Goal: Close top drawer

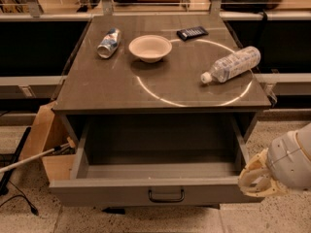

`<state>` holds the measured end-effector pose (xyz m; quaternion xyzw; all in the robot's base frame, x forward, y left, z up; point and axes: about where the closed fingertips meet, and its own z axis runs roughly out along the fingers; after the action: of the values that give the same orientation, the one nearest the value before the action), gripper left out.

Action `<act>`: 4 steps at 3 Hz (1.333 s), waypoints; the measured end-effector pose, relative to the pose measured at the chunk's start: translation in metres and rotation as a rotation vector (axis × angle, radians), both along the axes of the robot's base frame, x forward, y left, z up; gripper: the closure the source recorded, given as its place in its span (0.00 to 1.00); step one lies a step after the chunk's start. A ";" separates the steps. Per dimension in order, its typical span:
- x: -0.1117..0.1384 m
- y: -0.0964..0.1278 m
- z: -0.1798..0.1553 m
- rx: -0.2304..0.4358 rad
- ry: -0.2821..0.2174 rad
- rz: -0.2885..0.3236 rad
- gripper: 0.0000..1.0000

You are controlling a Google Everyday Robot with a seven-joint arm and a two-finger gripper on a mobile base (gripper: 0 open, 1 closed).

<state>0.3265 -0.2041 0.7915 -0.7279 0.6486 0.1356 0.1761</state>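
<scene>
top drawer (107,193) wide open; pincer (256,179) at its front right corner, open or closed: can't tell

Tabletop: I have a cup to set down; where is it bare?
Bare: tabletop front half, in front of the can and bowl, left of the bottle. The open top drawer looks empty. Crowded: the back strip, with the black device. The gripper sits by the drawer's right front corner.

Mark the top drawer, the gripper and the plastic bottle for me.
top drawer (107,194), camera view, left half of its grey front panel.
gripper (253,180), camera view, its pale tip beside the drawer's right front corner.
plastic bottle (233,64), camera view, middle of its lying body.
</scene>
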 end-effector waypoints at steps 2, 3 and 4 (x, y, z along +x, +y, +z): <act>-0.016 0.011 -0.042 0.046 0.030 0.027 1.00; -0.017 0.016 -0.064 0.097 0.032 0.035 1.00; -0.015 0.018 -0.093 0.179 0.033 0.021 1.00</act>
<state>0.3116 -0.1864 0.6988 -0.7137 0.6291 0.2068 0.2282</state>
